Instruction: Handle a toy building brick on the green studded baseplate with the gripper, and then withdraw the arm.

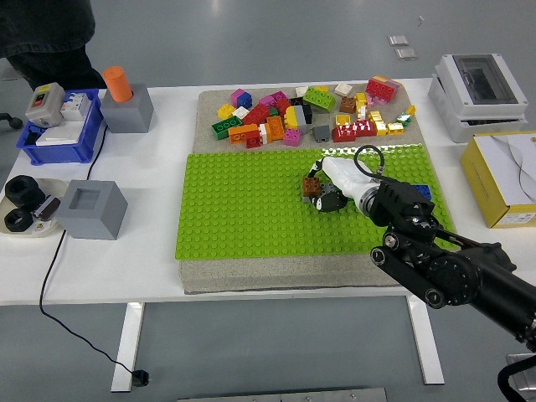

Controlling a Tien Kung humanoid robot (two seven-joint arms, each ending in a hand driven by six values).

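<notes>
We see the right hand [328,189] on the green baseplate [243,213], fingers curled around a brown brick [311,188] at its left; loose bricks [310,110] beyond.

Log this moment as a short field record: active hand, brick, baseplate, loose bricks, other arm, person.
active hand: right hand, reaching in from the lower right over the baseplate
brick: brown brick on the baseplate, at the hand's fingertips; a closed grasp cannot be told
baseplate: green studded baseplate lying on a grey mat
loose bricks: mixed-colour pile of bricks on the mat beyond the baseplate
other arm: left arm not in view
person: dark-clothed person at the table's far left corner, hands not visible
</notes>
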